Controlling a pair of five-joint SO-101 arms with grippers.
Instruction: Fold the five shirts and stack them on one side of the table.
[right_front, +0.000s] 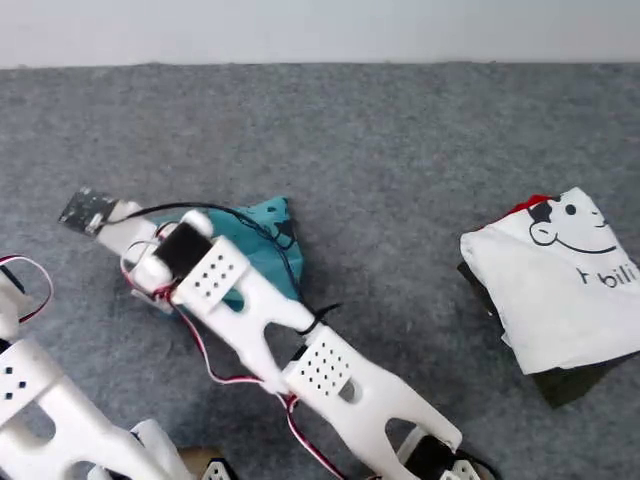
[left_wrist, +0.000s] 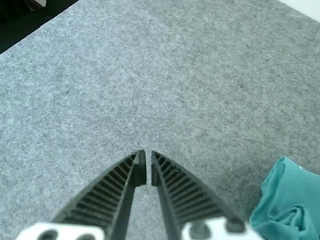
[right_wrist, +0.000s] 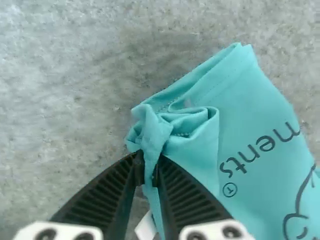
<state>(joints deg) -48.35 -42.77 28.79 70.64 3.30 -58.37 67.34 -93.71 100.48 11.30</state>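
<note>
Grey felt table (right_front: 400, 150), teal shirt (right_front: 262, 238) in work, left of centre in the high view.
Right gripper (right_wrist: 148, 170) pinched shut on a bunched edge of the crumpled shirt; left gripper (left_wrist: 147, 170) closed on nothing, over bare felt. Folded stack (right_front: 560, 290) at frame right. Risk: so small a pinch may slip, or drag the shirt into a tighter wad.

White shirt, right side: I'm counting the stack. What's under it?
Under the white shirt: a dark garment, edges showing, and a red sliver; any others are hidden.
</note>
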